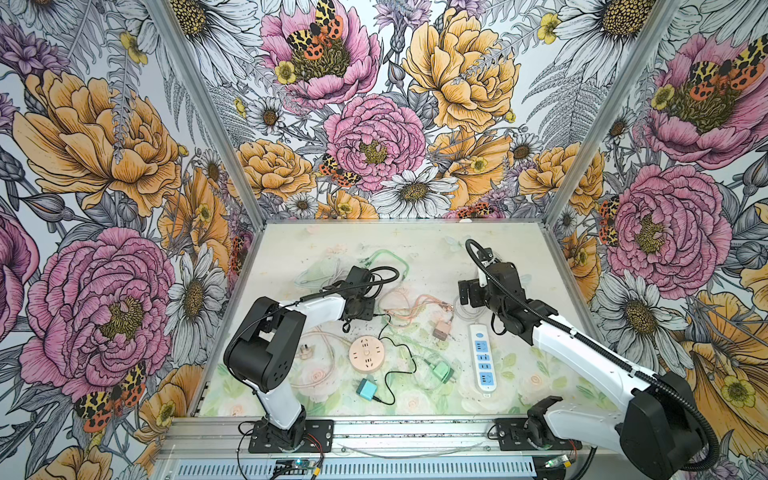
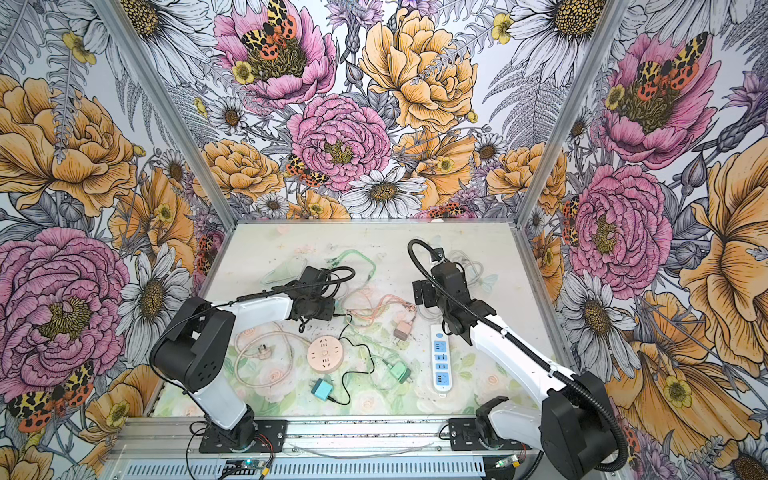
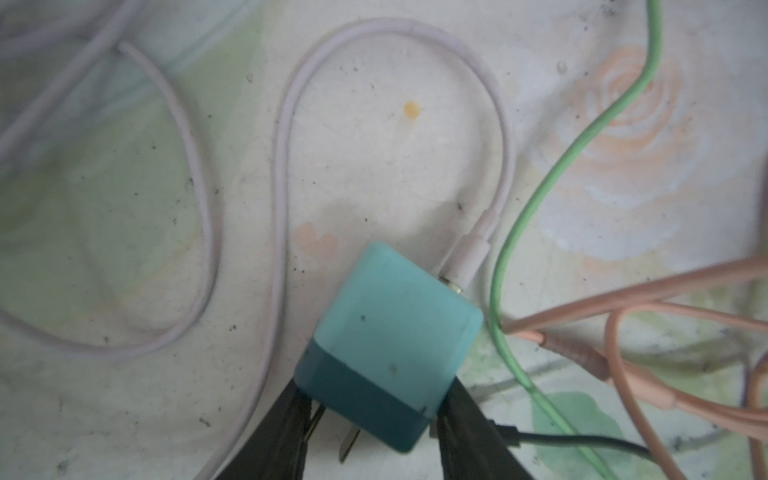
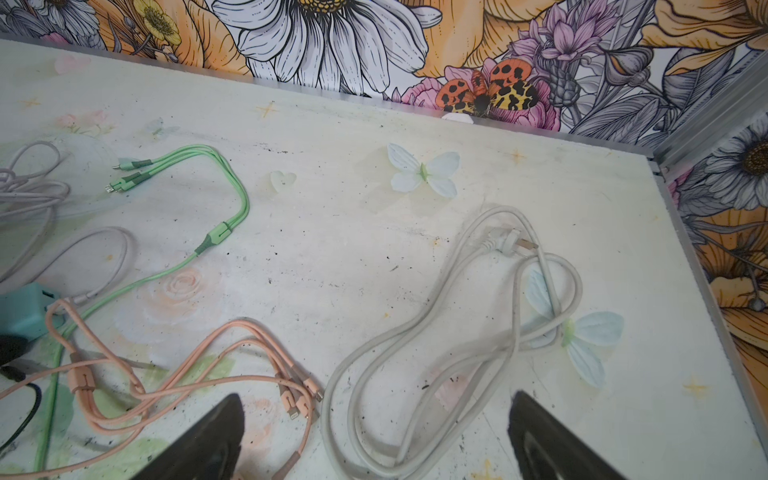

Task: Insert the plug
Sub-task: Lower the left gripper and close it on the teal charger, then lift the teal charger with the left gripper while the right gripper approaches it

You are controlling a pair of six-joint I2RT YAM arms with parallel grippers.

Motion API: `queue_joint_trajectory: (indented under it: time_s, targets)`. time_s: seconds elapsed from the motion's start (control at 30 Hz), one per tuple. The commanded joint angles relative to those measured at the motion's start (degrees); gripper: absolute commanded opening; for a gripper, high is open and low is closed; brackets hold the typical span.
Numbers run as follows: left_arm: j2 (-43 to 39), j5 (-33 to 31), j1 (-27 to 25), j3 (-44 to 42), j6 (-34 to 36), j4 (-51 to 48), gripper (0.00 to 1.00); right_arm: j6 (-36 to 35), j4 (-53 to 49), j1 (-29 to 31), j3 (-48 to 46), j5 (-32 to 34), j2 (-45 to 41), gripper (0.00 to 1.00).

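In the left wrist view a teal plug [image 3: 399, 328] with a darker base and metal prongs lies on the table, a pale lilac cable [image 3: 286, 137] running from it. My left gripper [image 3: 376, 386] is part open around its darker base, one finger on each side. In both top views the left wrist covers this plug. A white power strip [image 1: 483, 362] with blue sockets lies at the right, and a round pink socket hub [image 1: 366, 353] sits in the middle. My right gripper [image 4: 376, 399] hangs open above a coiled white cord [image 4: 415, 365], holding nothing.
Loose on the table lie a second teal plug [image 1: 366, 390] on a black cable, a green plug [image 1: 441, 372], a pink plug [image 1: 441, 330], and green [image 4: 224, 208] and pink [image 4: 187, 374] multi-head cables. A green cable [image 3: 540, 199] passes right beside the plug between my left fingers.
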Motion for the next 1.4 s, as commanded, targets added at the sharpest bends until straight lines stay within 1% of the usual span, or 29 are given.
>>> queue_joint_trajectory:
  time_s: [0.0,0.07,0.2,0.33,0.43,0.53,0.67,0.77,0.8,0.87,0.9,0.93,0.97,1.03,1.1,1.23,1.3,1.37]
  targets:
    - [-3.1,2.8,0.6,-0.5,1.3,2.7,0.56,0.7,0.1,0.5,1.1,-1.2,-0.5,0.99]
    - [-3.1,3.1,0.9,0.7,2.3,1.0,0.60,0.8,0.0,0.6,1.4,-1.5,-0.2,0.99]
    - [-1.8,1.8,1.0,3.6,4.2,-2.6,0.61,1.0,0.0,0.7,1.7,-1.8,0.2,0.99]
    - [0.5,1.9,1.1,6.1,5.2,-5.7,0.61,1.0,-0.2,0.9,1.7,-1.8,0.5,0.99]
    - [1.8,2.9,1.1,6.5,5.0,-5.7,0.61,0.8,-0.3,0.9,1.7,-1.6,0.3,0.99]
    - [3.0,1.5,1.1,7.5,4.3,-6.4,0.61,0.4,-0.3,0.9,1.9,-1.3,0.7,0.99]
    - [4.5,2.3,0.9,8.7,3.7,-7.2,0.60,0.2,-0.4,1.1,2.5,-1.5,1.6,0.99]
    - [5.3,1.5,0.1,8.9,3.9,-7.2,0.59,0.1,-0.4,1.0,2.8,-1.6,2.3,0.99]
    - [5.6,1.2,-0.1,9.0,3.8,-7.0,0.58,0.1,-0.4,1.1,3.0,-1.6,2.6,0.99]
    - [6.5,3.4,-0.2,9.6,4.3,-7.1,0.44,0.2,-0.4,1.1,3.2,-1.7,3.2,0.99]
    - [6.5,4.2,-0.3,9.7,4.1,-7.1,0.41,0.2,-0.4,1.1,3.3,-1.8,3.4,0.99]
    - [8.6,4.9,-0.3,9.9,3.8,-7.0,0.39,0.3,-0.4,1.1,3.4,-2.0,3.7,0.99]
    - [9.2,5.5,-0.4,9.8,3.4,-6.9,0.39,0.4,-0.4,1.3,3.5,-2.1,3.8,0.99]
    - [9.6,7.1,-0.7,9.7,3.3,-6.5,0.32,0.4,-0.3,1.3,3.5,-2.2,3.9,0.99]
    - [9.4,7.2,-1.1,9.3,2.8,-6.2,0.30,0.4,-0.5,1.3,3.5,-2.2,3.7,0.99]
    - [8.0,5.0,-2.0,7.6,1.8,-5.3,0.30,0.4,-0.6,1.4,3.3,-2.0,3.0,0.99]
    - [7.7,3.4,-2.5,6.4,1.4,-4.7,0.24,0.7,-0.6,1.4,3.3,-2.3,2.7,0.99]
    - [3.9,2.0,-2.7,4.8,0.9,-3.6,0.21,1.1,-0.7,1.4,3.4,-3.4,2.4,0.99]
